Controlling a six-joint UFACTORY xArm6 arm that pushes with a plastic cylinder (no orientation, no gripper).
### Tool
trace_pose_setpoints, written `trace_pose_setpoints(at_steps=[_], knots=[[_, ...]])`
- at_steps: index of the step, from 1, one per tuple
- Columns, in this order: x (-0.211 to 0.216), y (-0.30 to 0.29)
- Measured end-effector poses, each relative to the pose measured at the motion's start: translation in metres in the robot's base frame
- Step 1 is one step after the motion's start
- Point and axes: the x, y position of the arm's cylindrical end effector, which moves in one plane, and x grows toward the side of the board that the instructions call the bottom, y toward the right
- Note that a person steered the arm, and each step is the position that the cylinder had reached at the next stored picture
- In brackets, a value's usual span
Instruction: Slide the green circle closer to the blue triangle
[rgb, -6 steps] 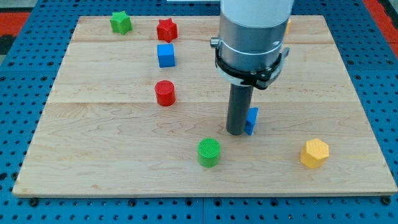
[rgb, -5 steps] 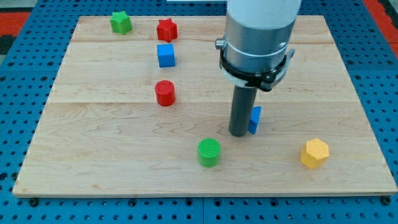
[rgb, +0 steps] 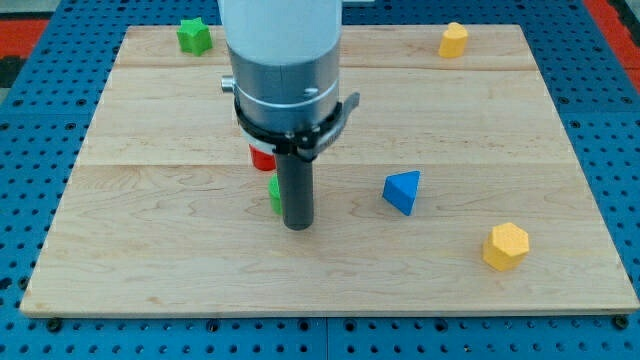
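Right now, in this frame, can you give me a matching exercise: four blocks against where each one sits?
Blocks:
1. blue triangle
2. green star
3. green circle
4. yellow hexagon

Places:
A. top-left corner of the board
B. mostly hidden, just left of my tip
C. lower right, near the board's edge
D. right of my tip, in the open

Pairs: 1-D, 2-A, 3-B, 4-C

The rod's tip (rgb: 298, 226) touches the mostly hidden green circle (rgb: 273, 194) left of the blue triangle (rgb: 402, 191) on the wooden board (rgb: 500, 120)
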Motion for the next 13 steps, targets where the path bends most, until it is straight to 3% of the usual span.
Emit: trace_pose_setpoints(at_steps=[3, 5, 7, 9, 13], knots=[[-0.026, -0.061], [-0.039, -0.015], [-0.029, -0.018], [-0.031, 0.038], [-0.031, 0.043]])
